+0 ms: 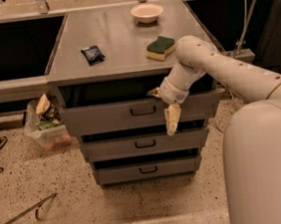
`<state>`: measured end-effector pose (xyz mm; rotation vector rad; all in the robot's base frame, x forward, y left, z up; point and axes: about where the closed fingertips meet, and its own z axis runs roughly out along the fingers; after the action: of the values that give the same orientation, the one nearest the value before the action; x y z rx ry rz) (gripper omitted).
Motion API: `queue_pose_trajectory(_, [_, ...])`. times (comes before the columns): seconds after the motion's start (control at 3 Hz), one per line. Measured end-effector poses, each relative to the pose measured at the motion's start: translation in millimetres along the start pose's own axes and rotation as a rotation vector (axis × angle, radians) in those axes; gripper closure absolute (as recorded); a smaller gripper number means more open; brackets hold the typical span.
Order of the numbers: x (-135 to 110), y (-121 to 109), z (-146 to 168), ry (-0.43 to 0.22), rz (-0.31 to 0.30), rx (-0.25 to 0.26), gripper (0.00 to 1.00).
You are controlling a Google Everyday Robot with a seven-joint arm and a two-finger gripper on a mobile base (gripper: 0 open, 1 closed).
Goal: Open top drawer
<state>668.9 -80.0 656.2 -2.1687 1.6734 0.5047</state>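
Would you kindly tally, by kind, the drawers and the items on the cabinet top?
Drawers: 3 (top drawer, middle drawer, bottom drawer)
Bowl: 1
Sponge: 1
Black packet: 1
Total: 6
The hand hangs before the top drawer's front, right of its handle.
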Motion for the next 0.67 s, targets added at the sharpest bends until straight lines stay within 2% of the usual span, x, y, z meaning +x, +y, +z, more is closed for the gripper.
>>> queue_pose_trajectory(0.33, [-16.4,30.3,-18.6,-0.054,0.052,0.007,0.0])
queue_pose_trajectory(0.67, [-15.2,44.5,-11.7,-0.051,0.059,-0.025,0.0])
